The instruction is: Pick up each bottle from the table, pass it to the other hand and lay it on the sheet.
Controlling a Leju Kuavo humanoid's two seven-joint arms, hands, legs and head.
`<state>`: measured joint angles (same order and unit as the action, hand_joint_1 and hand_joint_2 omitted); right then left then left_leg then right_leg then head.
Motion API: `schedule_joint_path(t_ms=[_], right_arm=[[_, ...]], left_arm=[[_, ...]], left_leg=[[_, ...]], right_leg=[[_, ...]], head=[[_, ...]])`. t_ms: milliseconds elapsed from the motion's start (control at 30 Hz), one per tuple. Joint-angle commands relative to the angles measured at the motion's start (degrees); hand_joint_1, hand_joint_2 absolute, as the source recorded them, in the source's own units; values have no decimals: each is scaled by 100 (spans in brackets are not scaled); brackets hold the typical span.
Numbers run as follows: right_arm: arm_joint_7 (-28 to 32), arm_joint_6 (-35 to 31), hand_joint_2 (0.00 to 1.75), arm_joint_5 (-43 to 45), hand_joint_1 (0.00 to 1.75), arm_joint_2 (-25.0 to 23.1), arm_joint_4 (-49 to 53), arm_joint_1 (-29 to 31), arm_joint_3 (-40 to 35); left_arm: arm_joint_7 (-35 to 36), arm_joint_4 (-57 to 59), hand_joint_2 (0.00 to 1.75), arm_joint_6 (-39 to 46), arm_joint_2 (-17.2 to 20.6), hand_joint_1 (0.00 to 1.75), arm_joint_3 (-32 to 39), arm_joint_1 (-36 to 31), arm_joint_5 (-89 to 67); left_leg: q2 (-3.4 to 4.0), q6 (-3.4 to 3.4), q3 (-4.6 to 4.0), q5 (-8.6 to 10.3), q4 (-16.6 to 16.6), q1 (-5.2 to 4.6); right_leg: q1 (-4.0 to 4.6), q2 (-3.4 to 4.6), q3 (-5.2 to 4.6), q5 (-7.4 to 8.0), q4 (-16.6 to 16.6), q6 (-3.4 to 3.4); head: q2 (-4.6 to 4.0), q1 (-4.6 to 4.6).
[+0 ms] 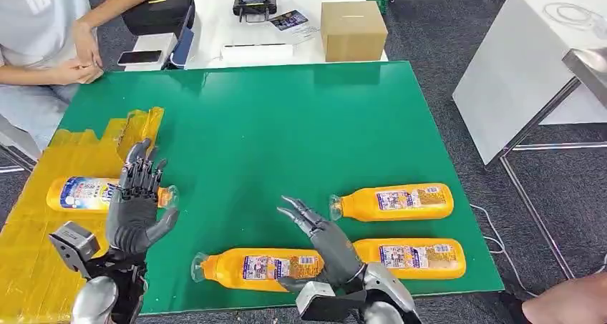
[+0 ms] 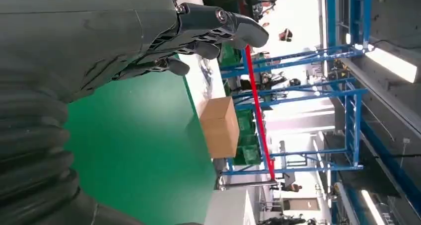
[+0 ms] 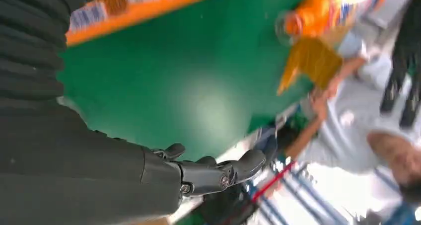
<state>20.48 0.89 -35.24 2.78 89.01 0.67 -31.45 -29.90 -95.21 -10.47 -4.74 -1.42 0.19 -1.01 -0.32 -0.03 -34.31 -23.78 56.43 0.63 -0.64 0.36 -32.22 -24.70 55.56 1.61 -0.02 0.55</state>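
Observation:
One orange bottle [image 1: 79, 194] lies on the yellow sheet [image 1: 43, 252] at the left. My left hand [image 1: 136, 199] hovers over its cap end, fingers spread, holding nothing; in the left wrist view its fingers [image 2: 208, 29] stretch out over the green mat [image 2: 134, 150]. Three more orange bottles lie on the green mat [image 1: 286, 131]: a front one [image 1: 258, 267], a right rear one [image 1: 394, 202] and a right front one [image 1: 411, 257]. My right hand [image 1: 322, 234] floats empty above the front bottle with fingers extended. The right wrist view shows that bottle [image 3: 144, 6] blurred.
A person sits at the far left with hands [image 1: 82, 59] near the mat's corner. A cardboard box [image 1: 352, 29], a black case [image 1: 159, 11] and a controller [image 1: 255, 6] stand on the white table behind. Another white table [image 1: 530, 66] is at the right.

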Motion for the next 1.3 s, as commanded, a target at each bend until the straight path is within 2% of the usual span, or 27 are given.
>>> schedule_joint_path(t_ms=[33, 300, 333, 367, 500, 600, 833, 1100, 1300], right_arm=[[-37, 127, 175, 136, 0, 67, -1071, 687, -609], [-68, 334, 175, 361, 0, -8, -1490, 1134, -1007], [-79, 352, 175, 372, 0, -29, -1570, 1212, -1046], [-86, 369, 175, 378, 0, -27, -1635, 1275, -1086], [-107, 376, 175, 388, 0, 62, -1737, 1407, -1218], [-169, 346, 175, 358, 0, 123, -1819, 1517, -1337], [-352, 401, 175, 184, 0, 566, -1897, 1981, -1759], [-452, 356, 175, 139, 0, 665, -1692, 1982, -1785], [-562, 339, 175, -117, 0, 1061, -1249, 2133, -1928]], left_arm=[[7, 612, 175, 3, -35, 0, -17, -398, 59], [28, 881, 175, 44, -46, 0, -93, -672, 68], [29, 924, 175, 55, -45, 0, -97, -727, 70], [30, 947, 175, 64, -33, 0, -96, -760, 71], [29, 925, 175, 95, -12, 0, -100, -773, 83], [29, 917, 175, 86, -6, 0, -99, -786, 89], [23, 943, 175, 92, -8, 0, -62, -812, 112], [25, 880, 175, 91, -14, 0, -26, -748, 114], [21, 873, 175, 54, -55, 0, 46, -758, 119]], left_leg=[[3, 2, 34, -8, -8, 4], [2, 1, 19, -3, -6, 0], [3, 3, 49, -16, -4, 5], [2, 1, 21, -3, -4, 3], [3, 1, 13, 0, -6, -1], [2, 2, 36, -9, -6, 2], [2, 3, 25, -5, -2, 0], [0, 1, 15, -2, -2, -1], [2, 3, 27, -12, 4, 0]], right_leg=[[6, -2, 37, -5, -14, -6], [2, -2, 20, -3, -7, -4], [8, -6, 53, -13, -12, -9], [5, -3, 22, -2, -8, -5], [0, -1, 12, 0, -6, -2], [4, -4, 38, -8, -11, -5], [1, -4, 27, -4, -6, -2], [0, -4, 17, -2, -5, -2], [2, -4, 30, -11, -1, -3]], head=[[0, 0], [0, 0], [0, 0], [0, -2], [0, 2], [0, 2], [0, -2], [0, 0], [0, 0]])
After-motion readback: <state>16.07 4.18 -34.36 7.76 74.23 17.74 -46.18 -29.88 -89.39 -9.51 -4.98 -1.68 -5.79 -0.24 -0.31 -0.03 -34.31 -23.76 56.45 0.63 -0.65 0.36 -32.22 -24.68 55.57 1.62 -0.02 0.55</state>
